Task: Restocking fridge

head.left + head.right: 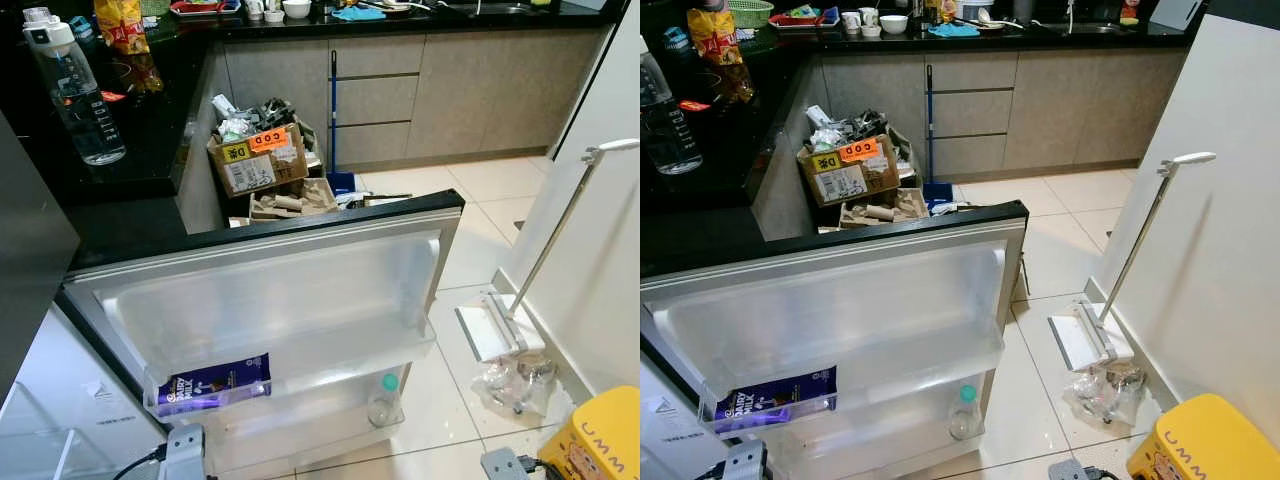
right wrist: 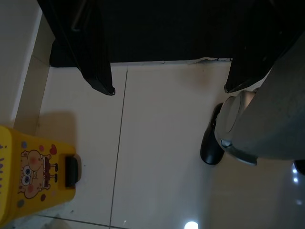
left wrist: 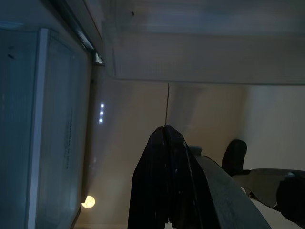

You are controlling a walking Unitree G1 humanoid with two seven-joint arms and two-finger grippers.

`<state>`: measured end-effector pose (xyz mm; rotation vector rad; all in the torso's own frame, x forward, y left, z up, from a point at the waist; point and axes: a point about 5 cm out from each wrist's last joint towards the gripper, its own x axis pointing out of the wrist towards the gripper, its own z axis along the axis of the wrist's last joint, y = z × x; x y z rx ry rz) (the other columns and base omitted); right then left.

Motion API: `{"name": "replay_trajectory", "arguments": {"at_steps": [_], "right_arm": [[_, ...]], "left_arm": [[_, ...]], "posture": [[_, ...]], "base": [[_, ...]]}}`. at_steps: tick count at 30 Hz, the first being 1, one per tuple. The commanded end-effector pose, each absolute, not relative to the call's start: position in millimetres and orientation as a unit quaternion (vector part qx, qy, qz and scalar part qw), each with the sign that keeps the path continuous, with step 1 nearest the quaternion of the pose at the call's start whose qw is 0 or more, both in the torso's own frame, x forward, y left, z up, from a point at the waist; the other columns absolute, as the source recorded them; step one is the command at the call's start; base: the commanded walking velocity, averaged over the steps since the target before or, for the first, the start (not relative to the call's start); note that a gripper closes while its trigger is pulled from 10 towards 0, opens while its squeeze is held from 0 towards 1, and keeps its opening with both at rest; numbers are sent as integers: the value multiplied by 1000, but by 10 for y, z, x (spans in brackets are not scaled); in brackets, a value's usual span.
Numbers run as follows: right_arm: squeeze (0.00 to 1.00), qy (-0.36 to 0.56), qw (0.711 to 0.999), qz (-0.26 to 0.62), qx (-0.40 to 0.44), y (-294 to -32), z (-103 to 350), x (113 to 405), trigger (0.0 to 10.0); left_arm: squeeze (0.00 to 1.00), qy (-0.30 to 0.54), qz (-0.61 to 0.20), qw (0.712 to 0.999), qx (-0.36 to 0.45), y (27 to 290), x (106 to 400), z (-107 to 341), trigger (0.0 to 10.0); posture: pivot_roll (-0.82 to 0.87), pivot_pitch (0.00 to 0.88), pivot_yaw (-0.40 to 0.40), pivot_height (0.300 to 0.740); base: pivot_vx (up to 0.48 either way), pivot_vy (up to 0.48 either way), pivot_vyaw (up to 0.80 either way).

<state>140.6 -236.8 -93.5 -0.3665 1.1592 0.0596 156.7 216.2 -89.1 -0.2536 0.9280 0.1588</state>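
Fridge door (image 1: 300,290) is standing wide open, inner side facing up toward the head camera. Landmark for everything below = that door.

- Purple Dairy Milk chocolate bar (image 1: 213,384) is lying on its long edge in the door's upper clear bin, at the hinge-side end.
- Small clear bottle with teal cap (image 1: 384,399) is standing upright in the lowest door bin, at the handle-side end.
- Door above the chocolate's bin is showing bare inner panel; no shelf there.
- Black tabletop (image 1: 120,150) is running behind the door; a clear water bottle with white lid (image 1: 75,90) is standing upright on it, and a yellow-red snack bag (image 1: 122,24) is sitting further back.
- Cardboard box of rubbish (image 1: 258,158) is sitting on the floor just behind the door's top edge, with a flatter box of paper rolls (image 1: 292,200) between it and the door.
- White long-handled dustpan (image 1: 500,325) is leaning on the wall beyond the door's handle side; crumpled clear plastic (image 1: 512,385) is lying just beside it.
- Yellow SpongeBob pedal bin is sitting on the tile floor near that plastic.

Left gripper (image 3: 167,179): fingers pressed together, holding nothing, hanging low beside the fridge body. Right gripper (image 2: 169,88): fingers wide apart, empty, pointing down at the tiles next to the pedal bin.
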Motion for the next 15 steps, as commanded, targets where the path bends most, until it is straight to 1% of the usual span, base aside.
{"name": "replay_trajectory", "arguments": {"at_steps": [1, 12, 15], "right_arm": [[0, 551, 814, 26, -180, -2387, -948, 1361, 10000], [0, 551, 814, 22, -183, -2414, -940, 1364, 10000], [0, 550, 814, 23, -184, -2421, -936, 1369, 10000]], "left_arm": [[0, 461, 75, 876, -122, 2127, 1492, -931, 10000], [0, 460, 65, 876, -133, 2087, 1511, -930, 10000], [0, 461, 62, 874, -139, 2075, 1509, -932, 10000]], "posture": [[-73, 0, 6, 740], [-75, 0, 7, 740], [-78, 0, 8, 740]], "base": [[0, 0, 0], [0, 0, 0], [0, -306, 0]]}}
